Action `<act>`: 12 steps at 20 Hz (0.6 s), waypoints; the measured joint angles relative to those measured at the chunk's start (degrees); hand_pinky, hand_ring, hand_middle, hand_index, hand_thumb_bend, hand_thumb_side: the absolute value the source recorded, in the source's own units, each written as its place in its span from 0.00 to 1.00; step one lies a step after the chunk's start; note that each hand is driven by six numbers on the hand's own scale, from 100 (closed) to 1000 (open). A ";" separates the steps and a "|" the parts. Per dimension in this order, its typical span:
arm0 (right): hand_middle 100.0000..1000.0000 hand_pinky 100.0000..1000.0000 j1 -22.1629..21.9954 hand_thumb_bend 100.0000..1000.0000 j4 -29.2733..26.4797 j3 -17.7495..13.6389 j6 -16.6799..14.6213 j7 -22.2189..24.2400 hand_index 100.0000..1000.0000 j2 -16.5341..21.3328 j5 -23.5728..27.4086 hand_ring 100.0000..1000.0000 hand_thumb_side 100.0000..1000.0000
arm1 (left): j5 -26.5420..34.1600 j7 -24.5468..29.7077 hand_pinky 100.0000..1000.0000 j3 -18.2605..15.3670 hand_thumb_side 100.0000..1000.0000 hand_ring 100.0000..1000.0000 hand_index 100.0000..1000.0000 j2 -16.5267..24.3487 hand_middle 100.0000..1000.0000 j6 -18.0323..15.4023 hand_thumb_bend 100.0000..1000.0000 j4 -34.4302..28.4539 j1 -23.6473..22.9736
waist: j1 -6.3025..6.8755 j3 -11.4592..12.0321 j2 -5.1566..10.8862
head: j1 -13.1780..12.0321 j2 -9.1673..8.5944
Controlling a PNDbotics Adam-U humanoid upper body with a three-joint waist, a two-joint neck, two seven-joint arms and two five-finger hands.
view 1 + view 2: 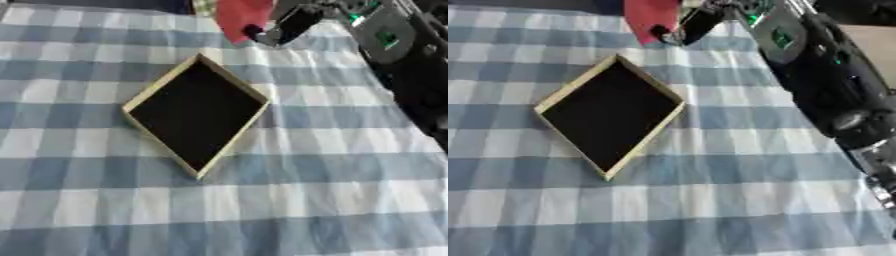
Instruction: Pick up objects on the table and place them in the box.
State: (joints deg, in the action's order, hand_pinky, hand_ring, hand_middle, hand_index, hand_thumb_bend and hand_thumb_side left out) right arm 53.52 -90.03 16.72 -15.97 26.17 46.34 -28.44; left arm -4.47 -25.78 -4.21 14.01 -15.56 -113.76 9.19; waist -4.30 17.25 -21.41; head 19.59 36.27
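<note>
The box (196,114), one shallow tray with a pale wooden rim and a dark floor, lay turned like a diamond on the blue-and-white checked cloth of the desk (332,200), and nothing could be seen inside it, so by the look of things the task had scarcely started. One red object (241,16) was held up near the far edge of the desk beyond the box's upper corner, well apart from it. The right robot hand (282,29) reached in from the upper right along its black arm, its dark fingers pinching that red object. The left robot hand showed in neither view. Counted up: one box, one red object, no other loose thing visible on the cloth. What remained, in my judgement, was carrying the red object to the box and letting it go
</note>
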 measured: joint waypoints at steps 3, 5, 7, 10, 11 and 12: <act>0.35 0.44 -1.20 0.16 -3.75 1.48 -0.76 0.23 0.59 -1.27 -1.81 0.42 0.00 | -0.10 -0.30 0.65 -0.27 0.72 0.70 0.57 0.00 0.55 0.01 0.00 0.00 -0.04 | 0.00 -0.17 0.00 | -0.52 0.00; 0.35 0.45 -1.74 0.16 -5.30 2.52 -1.38 0.43 0.58 -2.14 -3.31 0.43 0.00 | -0.13 -0.39 0.65 -0.31 0.72 0.70 0.57 0.00 0.55 0.07 0.00 0.00 -0.05 | 0.00 -0.29 0.00 | -0.79 0.00; 0.36 0.45 -2.20 0.17 -6.09 3.44 -2.03 0.65 0.58 -3.14 -4.78 0.43 0.00 | -0.15 -0.41 0.65 -0.32 0.72 0.70 0.57 0.00 0.55 0.08 0.00 0.00 -0.06 | -0.03 -0.29 0.00 | -0.86 0.00; 0.35 0.45 -3.03 0.17 -6.53 4.34 -2.96 0.71 0.58 -4.51 -6.82 0.43 0.00 | -0.16 -0.42 0.65 -0.32 0.72 0.70 0.57 0.00 0.55 0.08 0.00 0.00 -0.06 | -0.05 -0.31 0.00 | -1.06 0.00; 0.35 0.44 -3.33 0.17 -6.55 4.61 -3.21 0.67 0.58 -4.89 -7.46 0.43 0.00 | -0.16 -0.42 0.65 -0.32 0.72 0.70 0.57 0.00 0.55 0.08 0.00 0.00 -0.06 | -0.07 -0.31 0.00 | -1.12 0.00; 0.35 0.44 -3.62 0.16 -6.54 4.83 -3.46 0.64 0.58 -5.24 -8.12 0.42 0.00 | -0.16 -0.42 0.65 -0.32 0.72 0.70 0.57 -0.01 0.55 0.08 0.00 0.00 -0.06 | -0.08 -0.31 0.00 | -1.16 0.00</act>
State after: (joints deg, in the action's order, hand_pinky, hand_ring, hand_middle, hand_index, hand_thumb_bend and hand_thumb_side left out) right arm 49.89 -96.57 21.56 -19.43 26.81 41.10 -36.56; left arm -4.63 -26.20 -4.54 14.00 -15.48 -113.76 9.13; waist -4.38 16.94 -21.40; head 18.43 36.27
